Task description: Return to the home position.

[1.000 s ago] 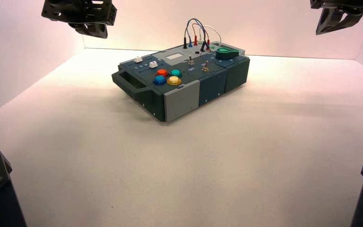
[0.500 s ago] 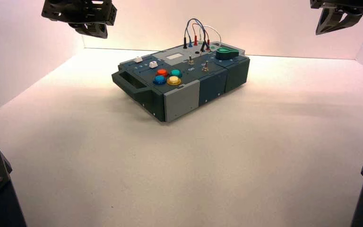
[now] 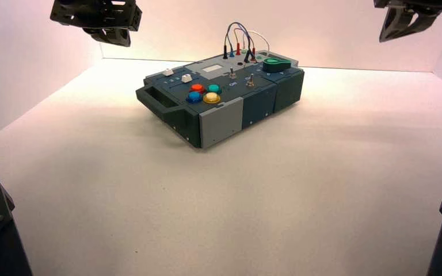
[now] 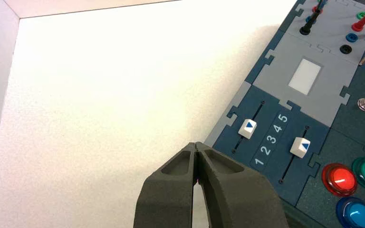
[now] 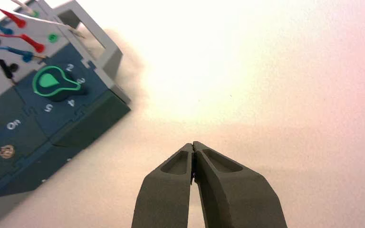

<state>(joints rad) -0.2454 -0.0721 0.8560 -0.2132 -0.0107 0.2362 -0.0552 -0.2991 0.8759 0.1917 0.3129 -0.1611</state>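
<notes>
Only the right wrist view shows the green knob [image 5: 57,82] pointing near 3.

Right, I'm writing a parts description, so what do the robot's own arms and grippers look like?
The arms' visible parts are black, with angular housings and round bolt heads. The left gripper and right gripper match: dark grey, tapering fingers with recessed, roughly triangular hollows near narrow tips.

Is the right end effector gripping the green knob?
No, the right end effector is shut on nothing, out over the table, apart from the green knob.
</notes>
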